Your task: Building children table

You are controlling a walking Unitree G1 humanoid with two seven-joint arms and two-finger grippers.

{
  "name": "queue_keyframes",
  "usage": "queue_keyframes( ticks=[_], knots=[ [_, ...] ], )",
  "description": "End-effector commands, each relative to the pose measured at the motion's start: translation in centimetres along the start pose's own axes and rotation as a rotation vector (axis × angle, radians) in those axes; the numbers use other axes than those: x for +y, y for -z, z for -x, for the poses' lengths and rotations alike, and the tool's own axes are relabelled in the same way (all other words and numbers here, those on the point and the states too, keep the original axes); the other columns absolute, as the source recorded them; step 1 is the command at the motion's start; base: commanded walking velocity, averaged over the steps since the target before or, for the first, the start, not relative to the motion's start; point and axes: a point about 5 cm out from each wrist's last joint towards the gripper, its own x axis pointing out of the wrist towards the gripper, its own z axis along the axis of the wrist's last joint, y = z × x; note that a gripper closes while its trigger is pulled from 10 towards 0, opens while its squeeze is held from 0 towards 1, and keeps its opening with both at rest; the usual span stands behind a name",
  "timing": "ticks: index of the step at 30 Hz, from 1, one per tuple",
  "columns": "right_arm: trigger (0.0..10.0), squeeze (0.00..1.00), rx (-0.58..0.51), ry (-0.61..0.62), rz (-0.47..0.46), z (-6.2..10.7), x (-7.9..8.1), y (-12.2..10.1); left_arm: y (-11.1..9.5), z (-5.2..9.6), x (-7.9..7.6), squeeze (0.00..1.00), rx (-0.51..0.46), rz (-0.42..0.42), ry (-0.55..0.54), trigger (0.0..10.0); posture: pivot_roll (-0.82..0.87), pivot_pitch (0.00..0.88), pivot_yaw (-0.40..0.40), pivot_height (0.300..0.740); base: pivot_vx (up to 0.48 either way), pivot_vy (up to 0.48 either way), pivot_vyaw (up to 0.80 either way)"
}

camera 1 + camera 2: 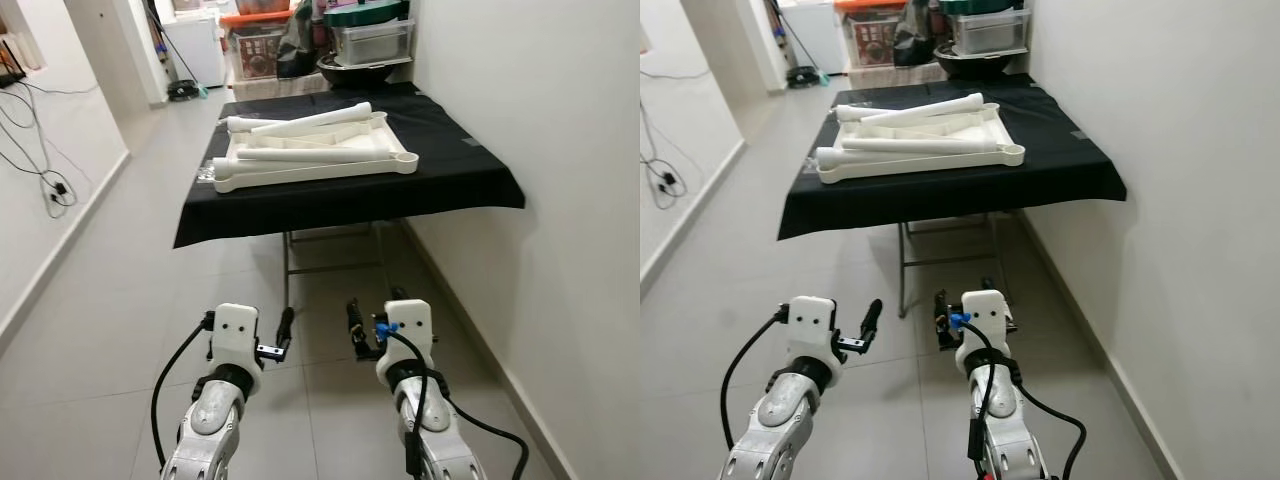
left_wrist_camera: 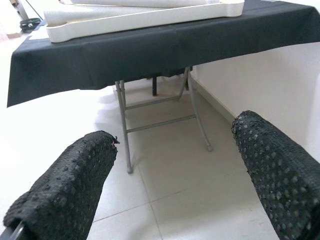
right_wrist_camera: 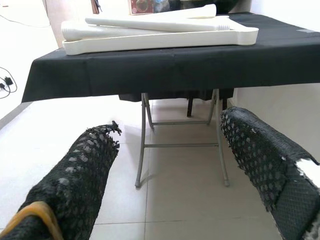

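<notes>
Setting: home corridor. Tiled floor (image 1: 120, 300), white walls (image 1: 560, 120), loose cables (image 1: 40, 170), stacked storage boxes (image 1: 370, 40) behind a black-draped folding surface (image 1: 440, 170).

— Any lettering to read on the white table parts (image 1: 310, 150) stacked on the black-draped table (image 1: 450, 170)?

— None; the plastic is plain.

— And the storage boxes (image 1: 372, 35) behind the table?

— One red-lidded box (image 1: 255, 45) carries what looks like a printed label, but it is too small and blurred to read. No brand, number or sign can be made out.
</notes>
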Motion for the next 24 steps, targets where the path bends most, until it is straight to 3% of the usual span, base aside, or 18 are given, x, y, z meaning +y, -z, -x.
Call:
queue_keyframes(
  ticks=[1,9,24],
  knots=[
    [10.0,0.0,0.014,-0.012,-0.007,0.23,0.74,0.17,0.08,0.31,0.43,0.0,0.0,0.031,-0.017,10.0,0.01,0.0,0.09,0.74,0.0,0.0,0.0],
    [10.0,0.0,0.006,-0.013,-0.003,0.32,0.9,-0.08,-0.03,0.43,0.98,0.0,-0.006,0.077,-0.04,10.0,0.01,0.0,0.101,0.74,0.0,0.0,0.0],
    [10.0,0.0,-0.006,-0.017,0.009,0.47,0.8,-0.29,0.12,0.4,0.82,0.0,0.004,0.059,-0.026,10.0,0.0,0.0,0.096,0.74,0.0,0.0,0.0]
  ],
)
